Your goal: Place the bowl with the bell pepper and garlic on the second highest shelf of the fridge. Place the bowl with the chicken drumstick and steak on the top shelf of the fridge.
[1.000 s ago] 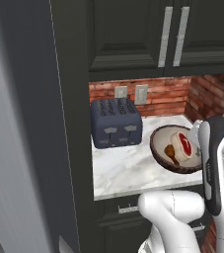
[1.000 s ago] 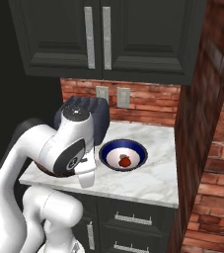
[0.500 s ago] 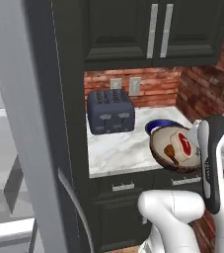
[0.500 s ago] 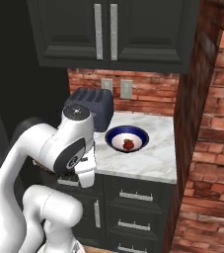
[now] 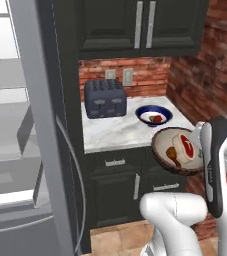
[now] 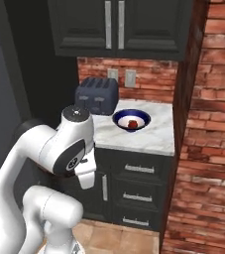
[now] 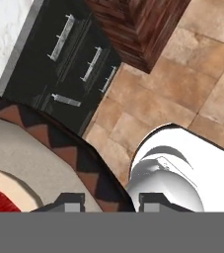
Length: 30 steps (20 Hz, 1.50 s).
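The tool [image 7: 106,200] is clamped on the rim of the round brown bowl with a dark zigzag band and pale inside [image 5: 177,150], one fingertip [image 7: 68,200] inside the rim and the other outside. The bowl is carried tilted in the air, off the front right corner of the white marbled surface [image 5: 115,132], above the dark drawers. In it lie the flat red steak with its white fat rim [image 5: 186,147] and the small tan-brown chicken drumstick [image 5: 172,153].

The step in hand, as I judge it, is bringing this bowl to the tall grey-silver fridge [image 5: 15,150], which stands open at the left. The tilt is the main concern: level the bowl before swinging it, or the meat may slide out over the low side. A rim pinch is a weak hold, so move slowly and avoid sharp turns of the wrist. Swing wide of the fridge's near grey side panel, then enter above the topmost pale shelf, which is hard to tell apart here.

Farther back, toward the right rear corner of the surface, the small dark blue bowl with a white inside [image 5: 153,115] holds the glossy red bell pepper [image 6: 132,124], beside a dark blue-grey toaster [image 5: 104,98].
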### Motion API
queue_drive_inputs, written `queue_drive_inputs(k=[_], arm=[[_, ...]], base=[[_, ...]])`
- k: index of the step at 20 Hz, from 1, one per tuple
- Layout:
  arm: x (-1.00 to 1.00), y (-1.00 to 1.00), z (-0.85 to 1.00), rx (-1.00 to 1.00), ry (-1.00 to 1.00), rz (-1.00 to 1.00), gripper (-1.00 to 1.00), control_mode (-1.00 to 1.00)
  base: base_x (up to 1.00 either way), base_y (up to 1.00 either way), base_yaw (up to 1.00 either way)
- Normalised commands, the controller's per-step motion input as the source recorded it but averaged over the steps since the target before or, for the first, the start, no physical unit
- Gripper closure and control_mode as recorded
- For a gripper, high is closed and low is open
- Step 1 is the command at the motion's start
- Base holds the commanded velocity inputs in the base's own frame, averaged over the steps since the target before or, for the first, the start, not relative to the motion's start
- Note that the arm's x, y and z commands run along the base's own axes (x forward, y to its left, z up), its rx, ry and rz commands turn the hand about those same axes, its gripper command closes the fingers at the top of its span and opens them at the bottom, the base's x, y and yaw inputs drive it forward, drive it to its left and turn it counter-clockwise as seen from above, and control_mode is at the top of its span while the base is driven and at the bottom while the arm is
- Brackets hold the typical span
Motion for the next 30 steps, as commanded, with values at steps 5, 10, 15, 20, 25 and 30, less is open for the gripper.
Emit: queue_drive_inputs(k=[5, 10, 15, 20, 25, 30], arm=[[0.00, 0.00, 0.00, 0.00, 0.00, 0.00, 1.00, 1.00], [0.00, 0.00, 0.00, 0.00, 0.00, 0.00, 1.00, 1.00], [0.00, 0.00, 0.00, 0.00, 0.00, 0.00, 1.00, 1.00], [0.00, 0.00, 0.00, 0.00, 0.00, 0.00, 1.00, 1.00], [0.00, 0.00, 0.00, 0.00, 0.00, 0.00, 1.00, 1.00], [0.00, 0.00, 0.00, 0.00, 0.00, 0.00, 1.00, 1.00]], base=[[-0.96, -0.17, 0.03], [-0.99, 0.48, 0.15], [-0.75, 1.00, 0.05], [-0.18, 1.00, 0.00], [0.22, 1.00, 0.00], [0.74, 1.00, -0.02]])
